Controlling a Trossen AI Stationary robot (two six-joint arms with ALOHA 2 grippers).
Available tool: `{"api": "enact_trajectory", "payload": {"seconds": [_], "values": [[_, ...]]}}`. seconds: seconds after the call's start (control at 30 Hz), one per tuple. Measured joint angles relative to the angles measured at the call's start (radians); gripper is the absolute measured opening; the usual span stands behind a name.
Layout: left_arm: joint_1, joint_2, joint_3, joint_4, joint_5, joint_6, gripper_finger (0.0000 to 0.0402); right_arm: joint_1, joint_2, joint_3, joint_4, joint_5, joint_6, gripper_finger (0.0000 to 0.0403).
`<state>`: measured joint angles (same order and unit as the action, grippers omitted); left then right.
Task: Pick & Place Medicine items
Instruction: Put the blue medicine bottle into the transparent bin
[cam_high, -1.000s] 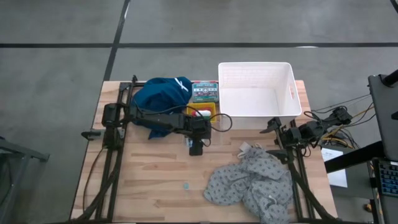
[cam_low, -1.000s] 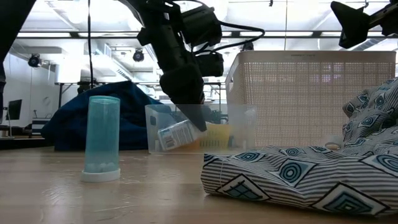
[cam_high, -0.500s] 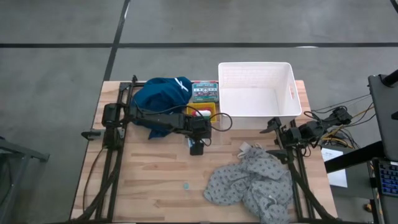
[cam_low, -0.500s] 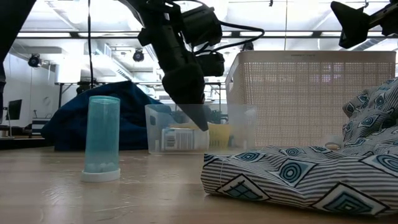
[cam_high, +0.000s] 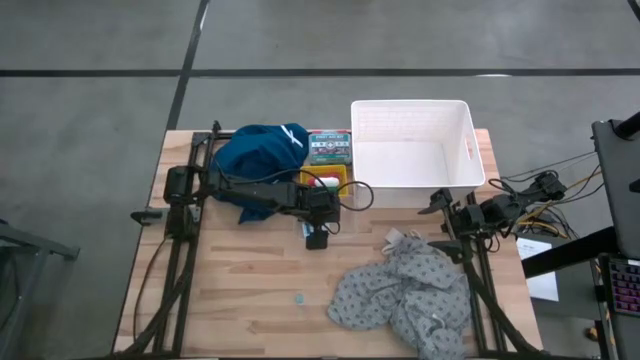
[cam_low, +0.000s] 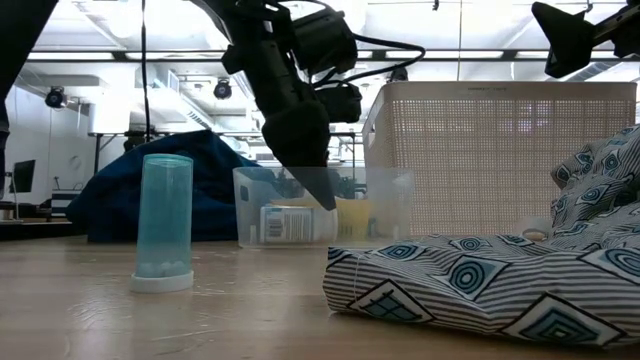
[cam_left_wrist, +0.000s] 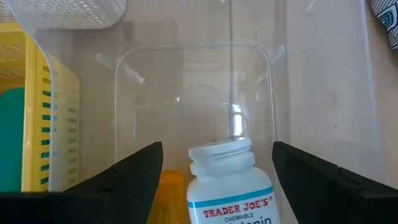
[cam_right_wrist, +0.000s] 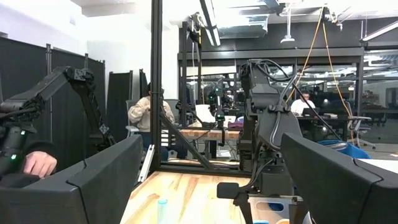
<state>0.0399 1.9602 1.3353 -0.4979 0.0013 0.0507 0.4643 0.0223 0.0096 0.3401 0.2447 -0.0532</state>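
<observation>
A white-and-blue bottle (cam_left_wrist: 229, 186) lies on its side on the floor of a small clear bin (cam_left_wrist: 193, 48), seen also as the bottle (cam_low: 287, 224) in the low view. My left gripper (cam_left_wrist: 217, 150) hangs open over the bin (cam_low: 325, 205), pointing steeply down, one finger on either side of the bottle's neck without touching it. An orange piece (cam_left_wrist: 155, 182) shows in the bin, partly hidden by a finger. My right gripper (cam_right_wrist: 208, 186) waits open at the table's right edge (cam_high: 440, 205), raised.
A yellow basket (cam_high: 326, 180), a green box (cam_high: 329, 148) and a large white basket (cam_high: 415, 155) stand behind the bin. The dark blue cloth (cam_high: 258, 152) lies far left, the grey dotted cloth (cam_high: 400, 295) near right. A teal tube (cam_low: 165, 222) stands upright in front.
My left gripper has let go of the bottle. The bottle was tilted at the fingertips inside the bin; it has dropped and now lies level on the bin's floor. The arm itself has stayed in place.
</observation>
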Motion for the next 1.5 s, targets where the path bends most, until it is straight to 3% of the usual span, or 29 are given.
{"api": "enact_trajectory", "payload": {"seconds": [0.37,0.7,0.9,1.2,1.5], "values": [[-0.003,-0.103,0.014,-0.003,-0.061,0.012,0.0297,0.000,0.000,0.000,0.000,0.000,0.000,0.0380],[-0.077,-0.265,0.001,-0.039,-0.096,-0.224,0.0297,0.000,0.000,0.000,0.000,0.000,0.000,0.0380],[-0.184,-0.297,0.000,-0.107,-0.245,-0.328,0.0297,0.000,0.000,0.000,0.000,0.000,0.000,0.0380],[-0.438,-0.295,-0.001,-0.099,-0.550,-0.390,0.0291,0.000,0.000,0.000,0.000,0.000,0.000,0.0380],[-0.655,-0.294,-0.108,0.074,-0.782,-0.456,0.0290,0.000,0.000,0.000,0.000,0.000,0.000,0.0380]]}}
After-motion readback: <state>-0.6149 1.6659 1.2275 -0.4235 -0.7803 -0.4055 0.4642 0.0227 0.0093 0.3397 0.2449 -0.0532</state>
